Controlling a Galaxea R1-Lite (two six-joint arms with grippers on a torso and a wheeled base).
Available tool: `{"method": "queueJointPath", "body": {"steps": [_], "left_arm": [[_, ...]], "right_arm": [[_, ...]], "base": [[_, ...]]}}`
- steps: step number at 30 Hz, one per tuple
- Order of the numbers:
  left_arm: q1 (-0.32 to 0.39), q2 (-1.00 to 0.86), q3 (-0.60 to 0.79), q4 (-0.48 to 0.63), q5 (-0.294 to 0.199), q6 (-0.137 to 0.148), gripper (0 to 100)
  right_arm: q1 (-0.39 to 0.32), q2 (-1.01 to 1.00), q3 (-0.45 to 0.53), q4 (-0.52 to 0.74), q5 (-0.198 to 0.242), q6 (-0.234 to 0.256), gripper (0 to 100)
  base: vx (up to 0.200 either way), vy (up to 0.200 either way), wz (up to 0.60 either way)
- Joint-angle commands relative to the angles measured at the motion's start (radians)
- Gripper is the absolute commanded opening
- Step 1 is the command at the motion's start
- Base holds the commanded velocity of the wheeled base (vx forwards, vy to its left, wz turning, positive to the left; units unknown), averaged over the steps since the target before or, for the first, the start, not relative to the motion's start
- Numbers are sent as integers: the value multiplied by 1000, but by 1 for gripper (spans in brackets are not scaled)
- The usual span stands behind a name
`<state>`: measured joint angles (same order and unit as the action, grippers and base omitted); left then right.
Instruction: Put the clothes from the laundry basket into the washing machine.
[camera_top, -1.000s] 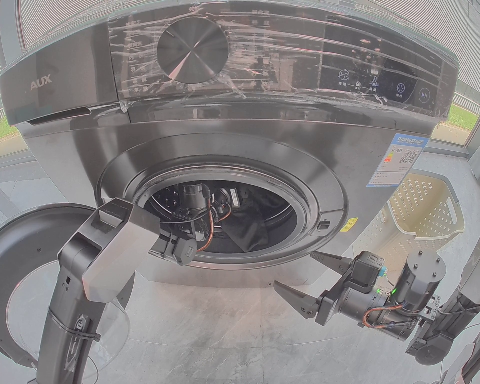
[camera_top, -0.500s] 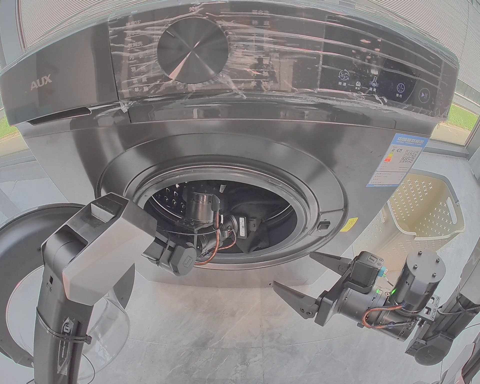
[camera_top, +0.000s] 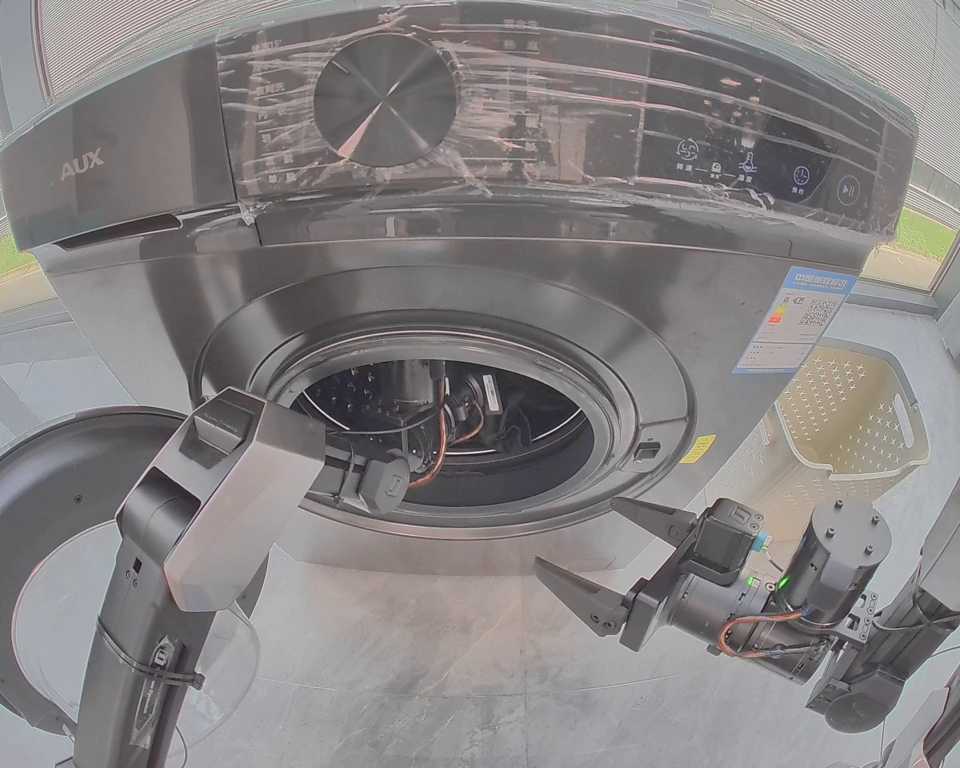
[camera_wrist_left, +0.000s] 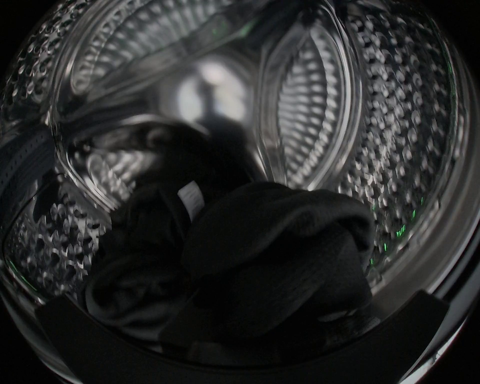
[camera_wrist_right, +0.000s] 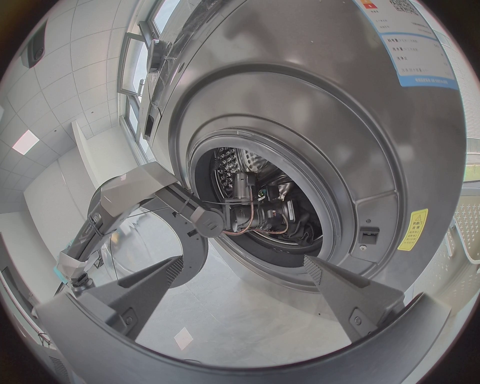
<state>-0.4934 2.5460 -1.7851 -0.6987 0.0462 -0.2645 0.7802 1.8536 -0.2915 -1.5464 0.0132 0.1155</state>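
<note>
The washing machine (camera_top: 480, 260) stands with its round door (camera_top: 55, 490) swung wide to the left. The left arm (camera_top: 225, 490) passes over the lower rim of the drum opening (camera_top: 620, 400), close to the left edge. The left gripper (camera_top: 508, 425) sits inside the drum; it is nearly closed. Black clothes (camera_wrist_left: 270, 250) lie heaped on the drum floor, just behind the front lip, with a white tag (camera_wrist_left: 191, 198) showing. The right gripper (camera_top: 600, 555) hangs with jaws spread wide and nothing between them, below the opening's right side, over open grey floor (camera_top: 420, 650). The laundry basket (camera_top: 850, 420) stands beside the machine's right corner.
</note>
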Motion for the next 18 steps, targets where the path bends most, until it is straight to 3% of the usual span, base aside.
{"method": "queueJointPath", "body": {"steps": [1, 3, 12, 13, 17, 18], "left_arm": [[38, 73, -198, -5, 64, -35, 0], [52, 89, -215, -10, 84, -33, 0], [58, 80, -215, -73, 78, -35, 0], [56, 80, -215, -73, 78, -36, 100], [44, 68, -215, -56, 95, -38, 100], [41, 50, -177, -56, 100, -25, 100]], "right_arm": [[22, -13, -23, 0, -15, 1, 100], [22, -13, -32, 0, -16, 1, 100], [24, -10, -38, 0, -15, 1, 100], [22, -8, -37, 0, -15, 1, 100], [21, -8, -32, 0, -13, 1, 100], [21, -8, -31, 0, -13, 1, 100]], "base": [[0, 0, 0], [0, 0, 0], [0, 0, 0], [0, 0, 0], [0, 0, 0], [0, 0, 0]]}}
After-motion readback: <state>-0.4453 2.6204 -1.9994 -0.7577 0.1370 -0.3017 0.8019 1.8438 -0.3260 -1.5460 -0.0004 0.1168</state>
